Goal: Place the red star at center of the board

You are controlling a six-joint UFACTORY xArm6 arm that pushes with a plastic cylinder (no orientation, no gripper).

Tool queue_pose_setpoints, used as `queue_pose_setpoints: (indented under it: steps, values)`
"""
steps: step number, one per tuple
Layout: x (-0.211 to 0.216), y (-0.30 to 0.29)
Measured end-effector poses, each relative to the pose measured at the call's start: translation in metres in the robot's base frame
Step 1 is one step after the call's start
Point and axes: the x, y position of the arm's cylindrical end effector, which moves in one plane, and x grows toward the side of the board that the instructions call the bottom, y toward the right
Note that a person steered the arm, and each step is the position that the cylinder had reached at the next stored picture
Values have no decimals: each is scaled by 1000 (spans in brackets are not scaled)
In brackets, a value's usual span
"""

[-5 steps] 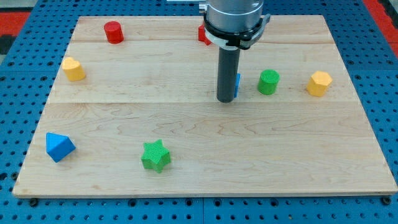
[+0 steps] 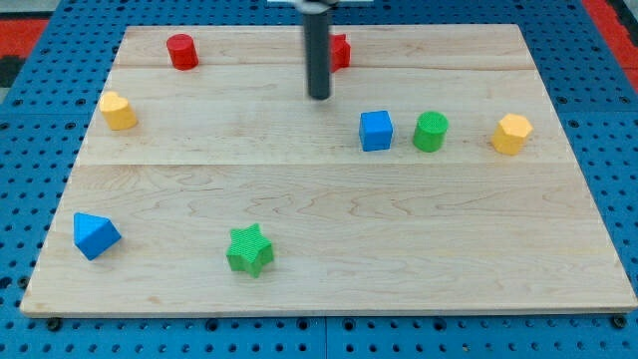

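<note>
Eight blocks sit on the tabletop (image 2: pixel 319 239) — two red (image 2: pixel 181 51) (image 2: pixel 340 51), two blue (image 2: pixel 376 131) (image 2: pixel 95 235), two green (image 2: pixel 431 132) (image 2: pixel 249 249), two yellow (image 2: pixel 118 111) (image 2: pixel 511 134) — and one rod, its tip (image 2: pixel 319 97) showing.

Your arm shows only as its straight dark rod, which enters from the view's top edge a little left of the middle and runs almost straight down. The housing above it is almost wholly out of frame; only a blurred grey sliver shows at the very top. The rod looks slim, smooth and upright, with no visible tilt. My tip (image 2: pixel 319 97) is the rod's flat lower end, and it sits in the upper part of the view, a little left of centre. No other part of the arm is in view.
</note>
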Motion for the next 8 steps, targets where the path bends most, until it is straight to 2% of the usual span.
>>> queue_pose_setpoints:
  steps: [1,3,4,5,6,7,8]
  values:
    - [-28,54]
    - [-105,-52]
    - [-93,-116]
    - [-46,-123]
    - [-73,-132]
    - [-107,-116]
    - [-57,-84]
